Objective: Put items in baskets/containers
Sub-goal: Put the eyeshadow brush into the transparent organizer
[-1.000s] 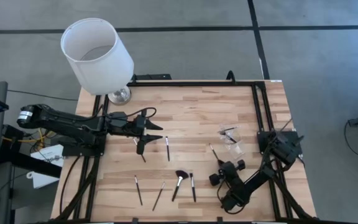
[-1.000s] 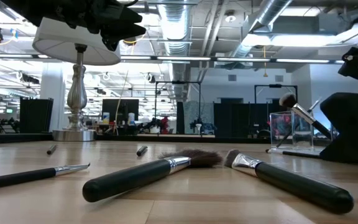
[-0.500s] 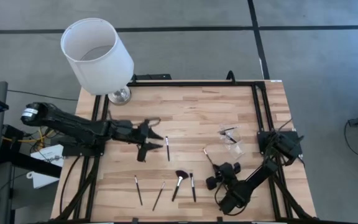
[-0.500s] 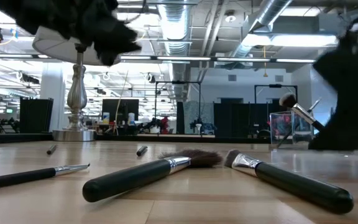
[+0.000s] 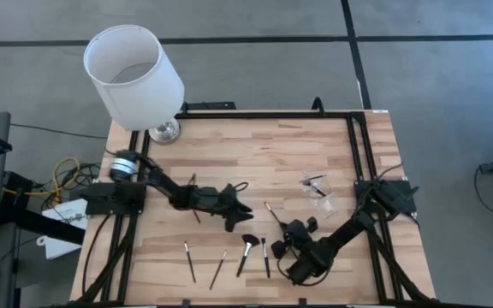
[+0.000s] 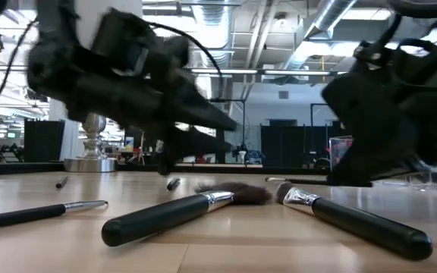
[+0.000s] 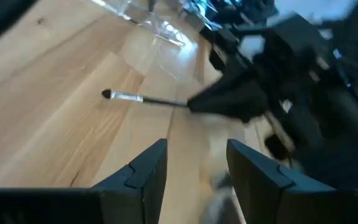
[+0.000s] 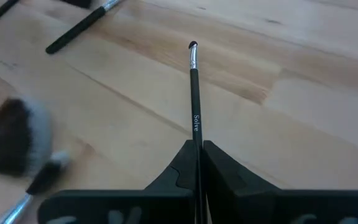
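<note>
The right gripper (image 5: 282,229) is at the front-right part of the table (image 5: 264,145), its two fingers (image 8: 225,165) pressed together on the handle of a thin brush (image 8: 195,99). This brush points out from the gripper twd the table centre; in the high view its tip (image 5: 266,204) is near the left gripper.

The left gripper (image 5: 240,212) is stretched out to the middle of the table, fingers (image 7: 143,171) spread apart w/ nothing between them.

The clear container (image 5: 321,195) stands on the right side of the table, w/ a brush inside it.

At the front edge lie four more brushes: two thin ones (image 5: 190,261), (image 5: 219,268), then the fluffy brush (image 5: 246,251) and just beside it another brush (image 5: 264,256). One more brush (image 5: 193,204) lies partly under the left arm. A white lamp (image 5: 133,75) stands at the back-left corner.
</note>
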